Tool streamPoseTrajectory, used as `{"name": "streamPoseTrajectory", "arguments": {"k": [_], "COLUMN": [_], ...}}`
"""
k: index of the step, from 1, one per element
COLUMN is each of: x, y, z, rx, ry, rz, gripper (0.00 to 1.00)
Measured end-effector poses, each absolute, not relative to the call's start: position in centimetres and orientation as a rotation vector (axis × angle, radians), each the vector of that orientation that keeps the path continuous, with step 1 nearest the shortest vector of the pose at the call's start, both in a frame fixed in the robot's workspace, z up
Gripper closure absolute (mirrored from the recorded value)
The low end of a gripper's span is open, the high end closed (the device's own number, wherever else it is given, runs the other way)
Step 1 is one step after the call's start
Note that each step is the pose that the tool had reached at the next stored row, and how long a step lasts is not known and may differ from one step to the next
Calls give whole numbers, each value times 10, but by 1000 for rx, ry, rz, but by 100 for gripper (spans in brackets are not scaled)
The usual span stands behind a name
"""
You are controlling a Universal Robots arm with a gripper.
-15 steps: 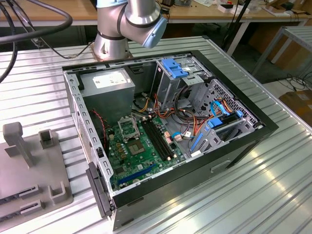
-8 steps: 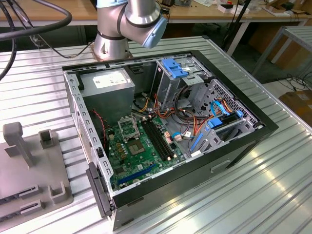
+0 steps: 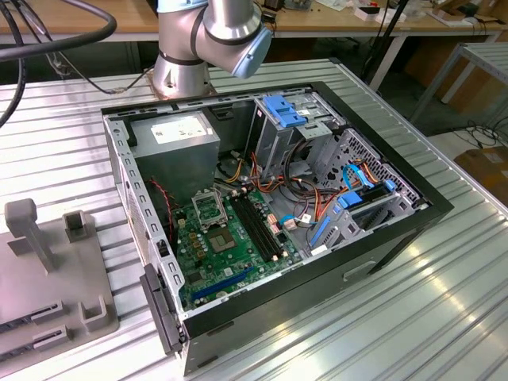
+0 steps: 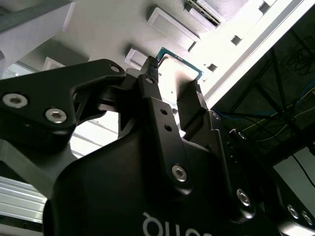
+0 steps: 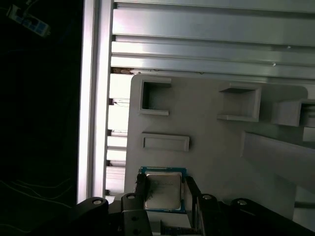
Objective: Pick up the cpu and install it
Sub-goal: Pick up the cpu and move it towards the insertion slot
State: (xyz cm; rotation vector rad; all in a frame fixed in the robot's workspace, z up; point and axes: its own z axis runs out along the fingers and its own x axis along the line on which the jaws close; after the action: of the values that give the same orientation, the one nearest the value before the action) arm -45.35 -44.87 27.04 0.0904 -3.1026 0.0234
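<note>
**Between the jaws: cpu [image 5: 162, 191] clamped on the fixture plate [image 5: 211, 157], pick step**

Between the two black fingers [image 4: 160, 115] of the gripper [image 5: 165, 181] sits the cpu, silver top up, green rim showing. Jaws are drawn narrow, pressed to two opposite edges of it in both wrist views. The chip is close to one edge of the grey fixture plate, near a slim raised bar [image 5: 166, 142], with square pockets [image 5: 155, 96] further in. The plate rests on the slatted aluminium table [image 5: 197, 29].

Step, as I read it: the pick-up, grip made, carry not begun, install untouched. In the exterior view the socket frame [image 3: 208, 208] on the green motherboard [image 3: 238, 250], inside the open computer case [image 3: 429, 208], looks unfilled. It is well apart from the fixture plate at the exterior view's left.

Next move, by my judgement, calls for a straight, level lift off the plate with no twist. The grip has to stay square so the thin chip doesn't tip or slip. After that, its orientation has to match the socket.

Hard to tell:
- Whether the chip rests on the plate or is a hair off it; the fingers hide its underside.
- Corner marks on the chip are too small to read.
- The socket's inside is too small to say if its clamp is open.
- The arm [image 3: 214, 36] is cut off by the exterior view's upper edge.
</note>
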Motion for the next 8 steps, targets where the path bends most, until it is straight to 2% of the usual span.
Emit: {"name": "streamPoseTrajectory", "arguments": {"k": [8], "x": [-454], "y": [-449], "z": [273], "rx": [90], "ry": [-3103], "rz": [23], "gripper": [59]}}
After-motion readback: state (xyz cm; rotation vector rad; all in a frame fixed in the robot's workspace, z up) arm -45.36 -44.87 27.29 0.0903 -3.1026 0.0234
